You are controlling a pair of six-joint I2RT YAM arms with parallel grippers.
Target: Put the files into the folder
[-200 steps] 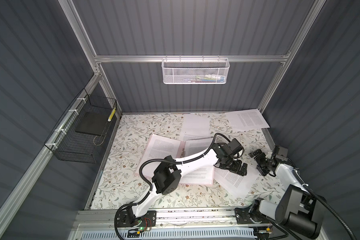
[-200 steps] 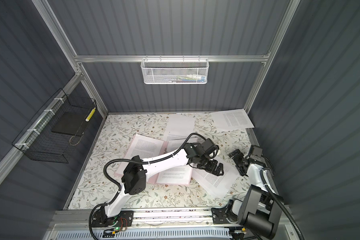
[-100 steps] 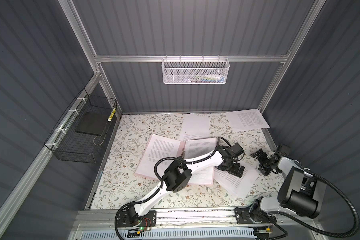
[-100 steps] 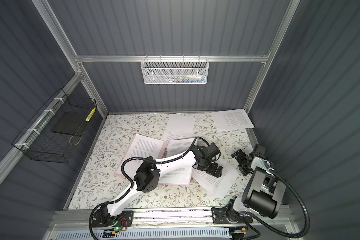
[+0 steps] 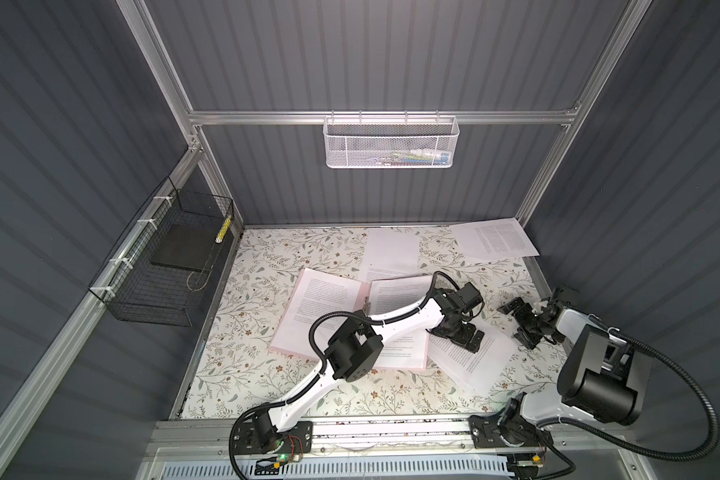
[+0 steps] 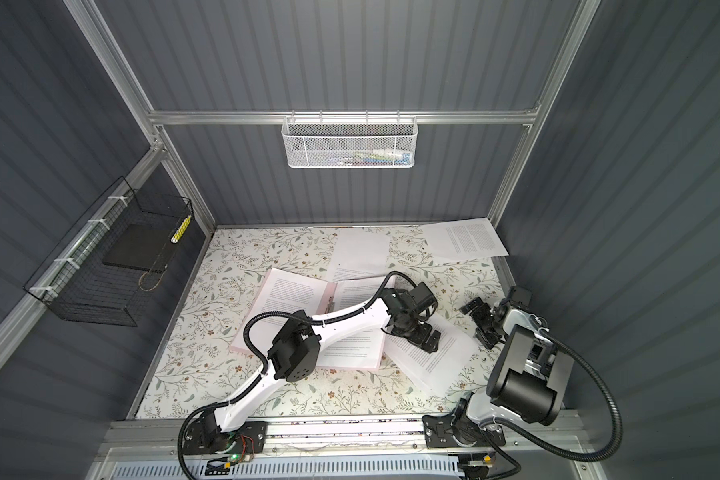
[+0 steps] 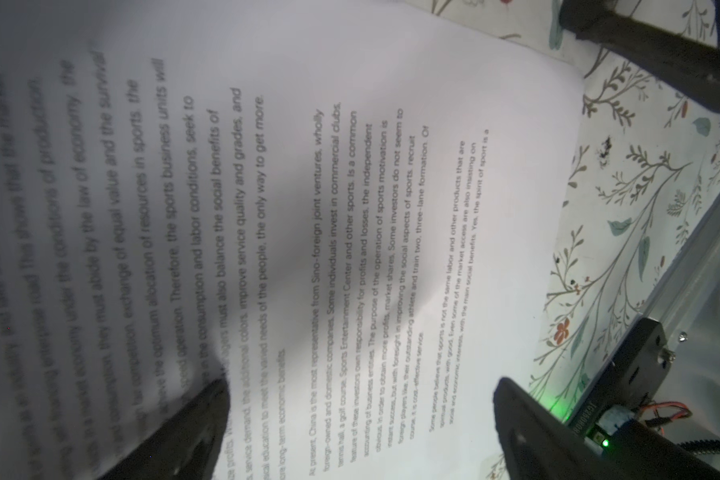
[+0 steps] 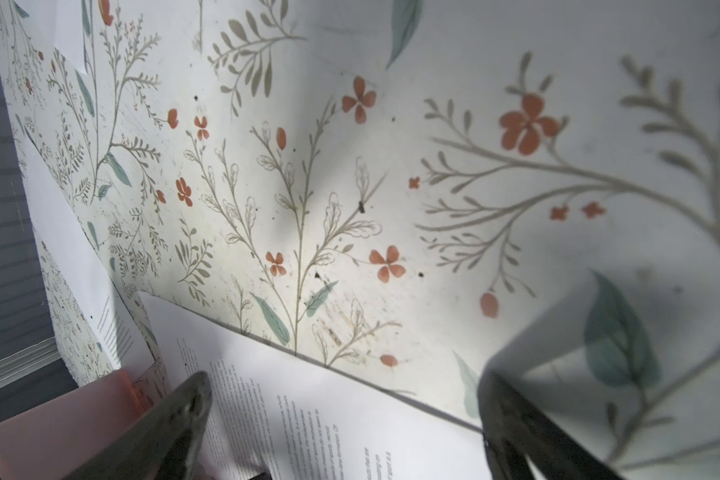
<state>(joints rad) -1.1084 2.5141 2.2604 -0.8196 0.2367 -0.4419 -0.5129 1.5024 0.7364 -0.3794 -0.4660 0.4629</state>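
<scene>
The pink folder (image 5: 400, 362) (image 6: 350, 365) lies open mid-table with printed sheets on both halves. A loose file (image 5: 474, 361) (image 6: 437, 359) lies askew against its right edge. My left gripper (image 5: 460, 336) (image 6: 420, 334) reaches across the folder and hovers open low over this file; in the left wrist view its fingers (image 7: 192, 424) straddle the printed text (image 7: 350, 249) with nothing between them. My right gripper (image 5: 520, 320) (image 6: 481, 322) stands open just right of the file, above the cloth. The right wrist view shows the file's edge (image 8: 308, 407) and a folder corner (image 8: 59, 432).
Two more files lie behind the folder (image 5: 391, 249) and in the back right corner (image 5: 495, 241). A black wire basket (image 5: 163, 266) holding a black slab hangs on the left wall. A white mesh basket (image 5: 391, 143) hangs on the back rail. The table has a floral cloth (image 5: 267, 266).
My left gripper has sunk a little toward the loose file, and its elbow has shifted right. The right arm's elbow has risen; its gripper has hardly moved. Both stayed open.
</scene>
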